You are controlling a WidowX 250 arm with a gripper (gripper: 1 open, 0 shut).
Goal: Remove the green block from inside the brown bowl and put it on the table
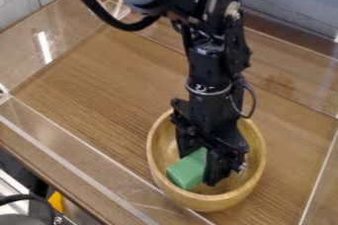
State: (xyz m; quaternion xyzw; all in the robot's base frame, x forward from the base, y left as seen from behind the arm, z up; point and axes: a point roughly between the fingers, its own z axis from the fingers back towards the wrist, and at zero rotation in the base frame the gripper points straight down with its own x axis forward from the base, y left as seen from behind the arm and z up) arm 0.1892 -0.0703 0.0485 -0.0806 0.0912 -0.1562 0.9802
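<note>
The brown bowl (pixel 218 201) sits on the table (pixel 106 86) near the front right. My black gripper (pixel 203 164) reaches straight down into it. The green block (pixel 185 173) is tilted between the fingers, its lower left end sticking out towards the bowl's near wall. The jaws are shut on the block. Its upper end is hidden behind the fingers (pixel 227 166). I cannot tell whether the block's lower end still touches the bowl's floor.
Clear acrylic walls (pixel 79 165) edge the table along the front left and the back. A dark cable and a yellow-marked object (pixel 50 205) lie outside the wall at the bottom left. Bare wood-grain surface spreads to the left of and behind the bowl.
</note>
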